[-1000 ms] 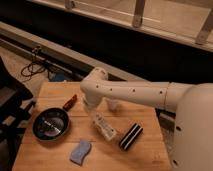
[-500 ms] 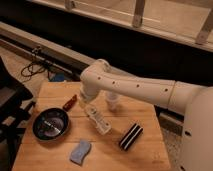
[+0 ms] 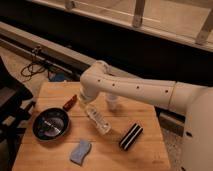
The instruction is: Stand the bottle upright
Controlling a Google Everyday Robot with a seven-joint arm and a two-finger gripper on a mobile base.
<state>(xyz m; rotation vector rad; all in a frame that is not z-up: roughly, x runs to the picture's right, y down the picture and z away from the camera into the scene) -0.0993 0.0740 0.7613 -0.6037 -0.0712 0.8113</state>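
one bottle (image 3: 98, 119) lies tilted mid-table, long axis running 11 to 5 o'clock, upper end right under the gripper (image 3: 86, 101), whose fingers are closed.

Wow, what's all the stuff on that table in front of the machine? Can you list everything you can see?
Bottle: one, whitish semi-clear plastic, lying tilted on its side at the table's middle, just below the arm's end.
Frying pan: one, black with a reddish handle, on the table's left side.
Sponge: one, blue, near the front edge, below the bottle.
Black block with white stripes: one, right of the bottle.
Clear plastic cup: one, behind the bottle, partly hidden by the arm.
Wooden table: one, light brown, holding all of these.
Cables: a dark tangle on the floor behind the table's left corner.
Robot arm: one, white, reaching in from the right.
Gripper: one, at the arm's end, right above the bottle's upper end.
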